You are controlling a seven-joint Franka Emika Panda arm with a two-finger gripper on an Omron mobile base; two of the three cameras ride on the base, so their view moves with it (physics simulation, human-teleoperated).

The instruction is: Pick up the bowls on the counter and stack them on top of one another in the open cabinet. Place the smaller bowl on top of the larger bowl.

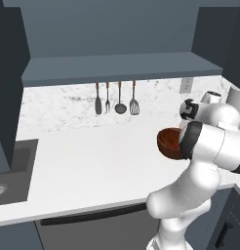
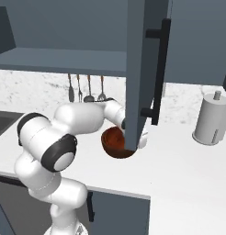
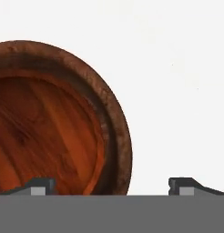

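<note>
One round brown bowl (image 1: 167, 142) stands on the white counter (image 1: 92, 166), partly behind my arm. Its walls look deep and dark, so I take it for the larger bowl (image 2: 115, 142). From the hand camera the bowl (image 3: 50, 123) fills the left, with a thick dark rim and a reddish inside. My gripper (image 3: 111, 189) is open just above it and holds nothing. The left fingertip (image 3: 41, 185) hangs over the bowl's inside, the right one over bare counter, and the rim lies between them. The open cabinet (image 1: 117, 68) above shows a bare shelf floor. The smaller bowl is out of view.
Several utensils (image 1: 115, 100) hang on the marble backsplash. A sunken sink (image 1: 10, 171) lies at the left end of the counter. The open cabinet door (image 2: 142, 69) with its dark handle hangs over the bowl. A paper-towel roll (image 2: 211, 119) stands at the right.
</note>
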